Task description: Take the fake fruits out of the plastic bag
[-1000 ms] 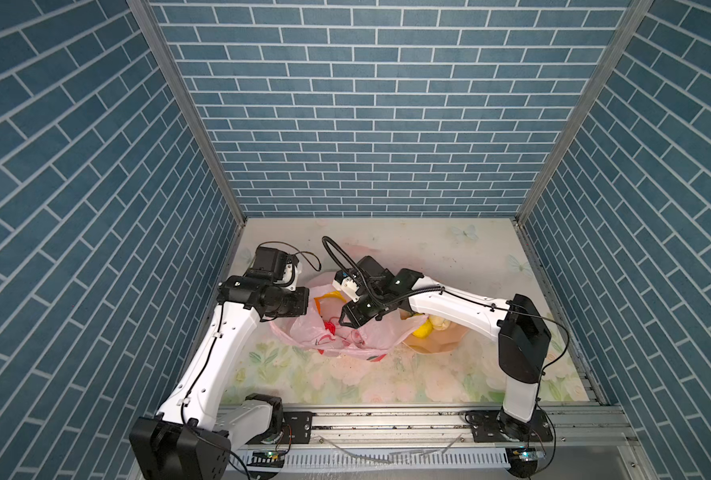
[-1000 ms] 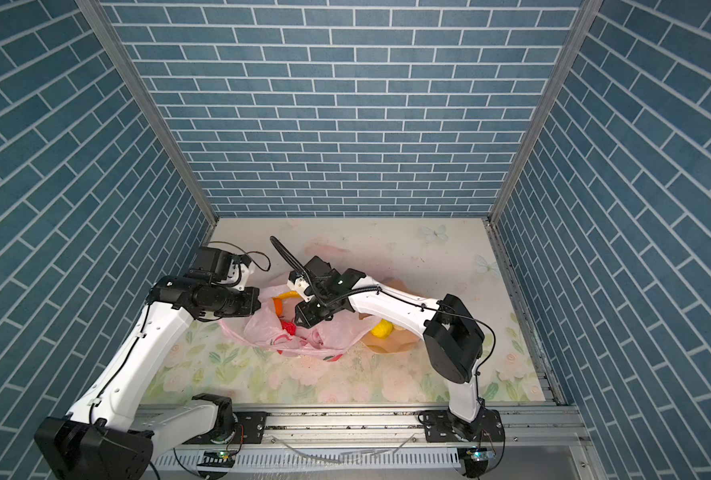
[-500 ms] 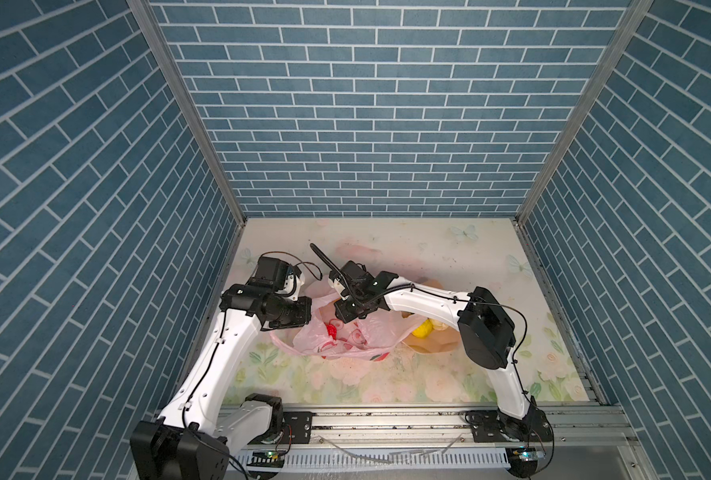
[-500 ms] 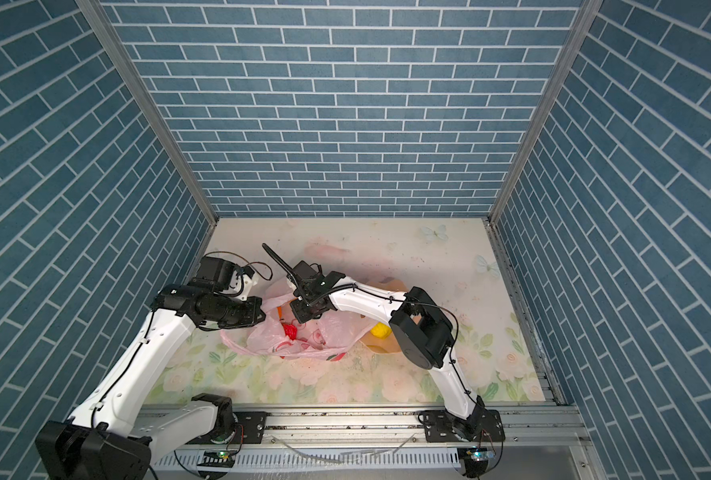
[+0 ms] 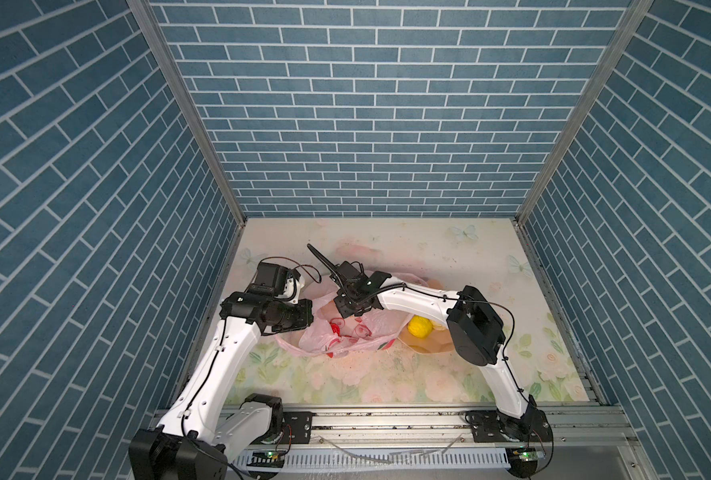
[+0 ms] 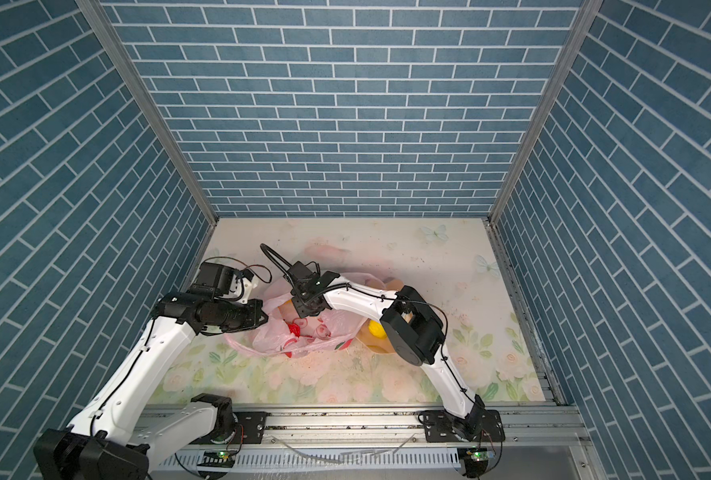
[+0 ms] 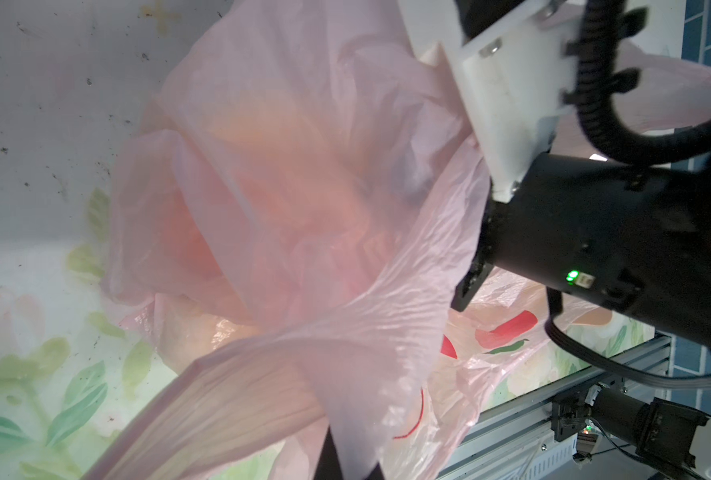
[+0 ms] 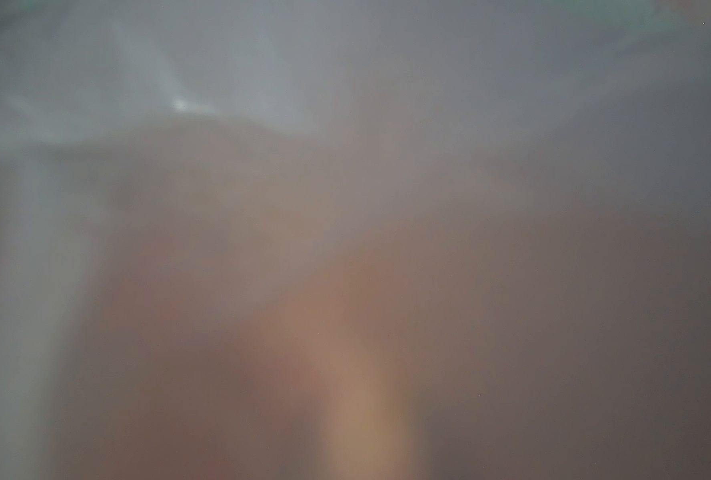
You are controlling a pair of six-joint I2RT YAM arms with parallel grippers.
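The pink plastic bag (image 5: 360, 334) (image 6: 310, 338) lies crumpled on the flowered table between my arms. My left gripper (image 5: 310, 320) (image 6: 264, 318) is shut on a gathered edge of the plastic bag (image 7: 304, 257); in the left wrist view the film is pinched between its dark fingertips (image 7: 347, 461). My right gripper (image 5: 345, 309) (image 6: 304, 309) reaches down into the bag's mouth, its fingers hidden by plastic. The right wrist view is a blur of film. An orange shape (image 7: 262, 129) glows through the bag. A yellow fake fruit (image 5: 418, 326) (image 6: 375, 328) lies outside the bag, in a bowl.
The peach scalloped bowl (image 5: 430, 347) (image 6: 381, 348) stands just right of the bag, partly under my right forearm. Blue brick walls close in three sides; a metal rail (image 5: 387, 419) runs along the front edge.
My right arm has folded its elbow leftward and pushed its gripper further into the bag's mouth. My left gripper has sunk slightly with the bag edge still pinched.
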